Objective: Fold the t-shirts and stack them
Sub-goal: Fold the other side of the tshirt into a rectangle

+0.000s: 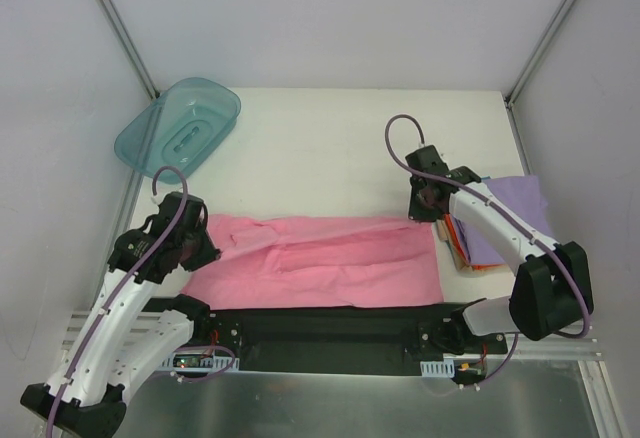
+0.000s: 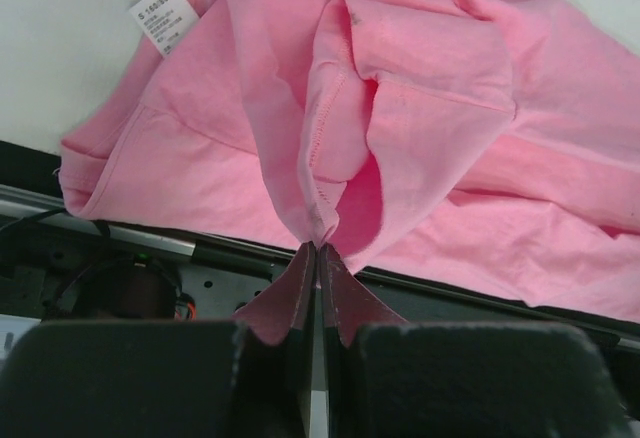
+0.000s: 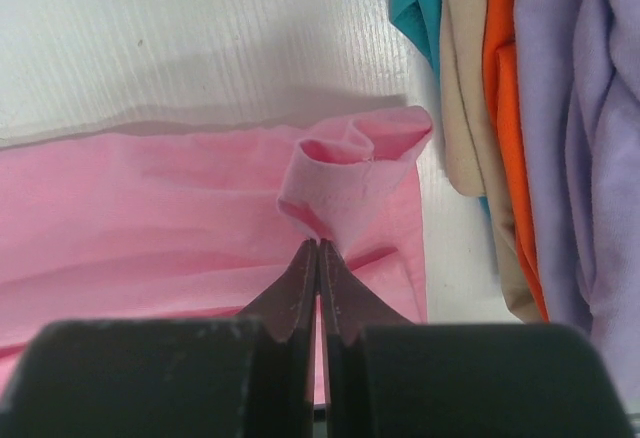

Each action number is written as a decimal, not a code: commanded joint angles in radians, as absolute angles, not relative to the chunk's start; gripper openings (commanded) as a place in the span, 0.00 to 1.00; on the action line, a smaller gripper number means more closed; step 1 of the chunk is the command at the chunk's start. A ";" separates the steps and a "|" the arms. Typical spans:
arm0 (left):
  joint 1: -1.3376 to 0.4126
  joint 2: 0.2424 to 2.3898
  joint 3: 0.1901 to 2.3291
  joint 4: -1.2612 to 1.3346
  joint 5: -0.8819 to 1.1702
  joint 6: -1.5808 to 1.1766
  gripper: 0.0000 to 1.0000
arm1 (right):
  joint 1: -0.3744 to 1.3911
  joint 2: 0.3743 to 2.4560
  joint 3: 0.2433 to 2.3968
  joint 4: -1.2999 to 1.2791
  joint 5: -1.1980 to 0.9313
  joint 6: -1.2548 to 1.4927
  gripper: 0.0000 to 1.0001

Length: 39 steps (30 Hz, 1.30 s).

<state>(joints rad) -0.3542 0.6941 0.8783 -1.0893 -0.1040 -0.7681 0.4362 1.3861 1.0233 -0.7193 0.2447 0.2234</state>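
Pinching the pink t-shirt (image 1: 320, 270) at both ends, the two arms hold it spread along the near part of the bench (image 1: 330, 148), its long axis running from 9 o'clock to 3 o'clock in the top view. The left tool (image 2: 318, 254) is pressed together on a bunched fold at the shirt's 9 o'clock end. In its wrist view the cloth rises away toward 12 o'clock and the white neck label (image 2: 165, 14) sits at 11 o'clock. The right tool (image 3: 318, 250) is likewise clamped on a small rolled corner at the far 3 o'clock end. From the left tool the body of the shirt lies toward 3 o'clock, and from the right tool toward 9 o'clock, so each arm is nearer its own end. The stack of folded shirts (image 1: 515, 216), with lavender on top, lies just beside the right tool at 3 o'clock, very near the pink edge. The left arm reaches from its base at 7 o'clock, wrist tipped down. The right arm is elbowed out at 4 o'clock and angles back toward 11 o'clock across the stack. A fold probably depends on both pinches travelling evenly across that long axis.
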 commanded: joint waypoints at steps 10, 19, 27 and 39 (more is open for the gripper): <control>-0.362 0.655 0.736 -1.164 0.078 -0.767 0.00 | 0.442 1.364 0.934 -0.727 0.181 0.230 0.01; -0.362 0.627 0.640 -1.144 0.181 -0.750 0.03 | 0.442 1.377 0.899 -0.744 0.198 0.244 0.09; -0.362 0.627 0.647 -1.143 0.239 -0.722 0.73 | 0.445 1.359 0.879 -0.788 0.190 0.270 0.49; -0.362 0.788 0.707 -0.896 0.025 -0.836 0.89 | 0.508 1.183 0.897 -0.721 0.074 0.186 0.97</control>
